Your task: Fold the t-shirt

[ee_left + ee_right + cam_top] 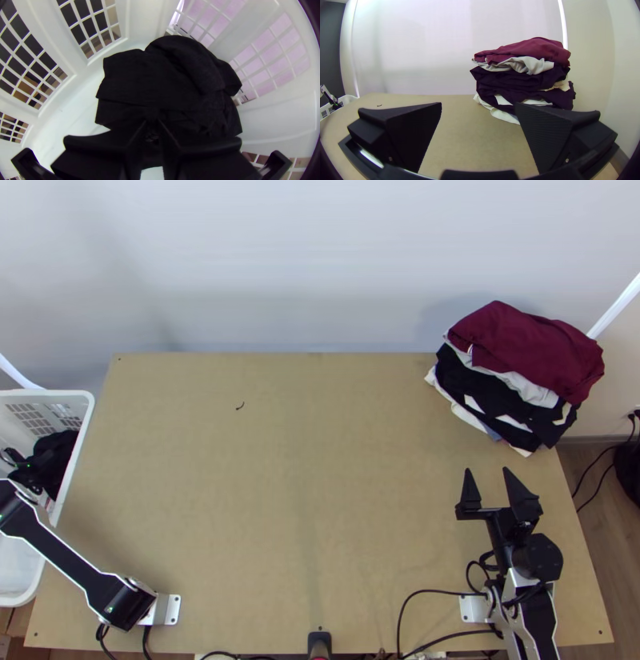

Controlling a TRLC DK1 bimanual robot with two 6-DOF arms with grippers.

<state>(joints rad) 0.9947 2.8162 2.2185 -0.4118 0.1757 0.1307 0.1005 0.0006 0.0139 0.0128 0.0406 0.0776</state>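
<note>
Inside the white basket point(72, 394) at the table's left edge, had the left gripper point(24, 478) low at the black cloth point(160, 76). Had that gripper closed, but could not tell whether it had any hold on the cloth, black lying against black there. Found the cloth bunched and layered on the basket's pale floor, with a thick rounded fold along one side and some straighter edges along the other. Could not make out a t-shirt's sleeves or neck in it. Saw lattice openings in the basket's walls around it.

Had the left arm point(76, 568) stretched from its base at the near left across the table's corner and over the basket's rim. At the near right, had the right gripper point(487, 470) above the table point(304, 500), pointing toward the far side, with flat black fingers point(546, 136) spread wide and nothing between them. Held it near the stack of clothes point(524, 348) but apart from it.

Saw that stack at the table's far right corner, in uneven layers: maroon on top, light grey under it, then dark and white pieces by turns, with white edges poking out at the bottom. Noticed a small dark thread point(240, 406) toward the far left of the tabletop, and black cables point(424, 592) curving by the right arm's base at the near side.
</note>
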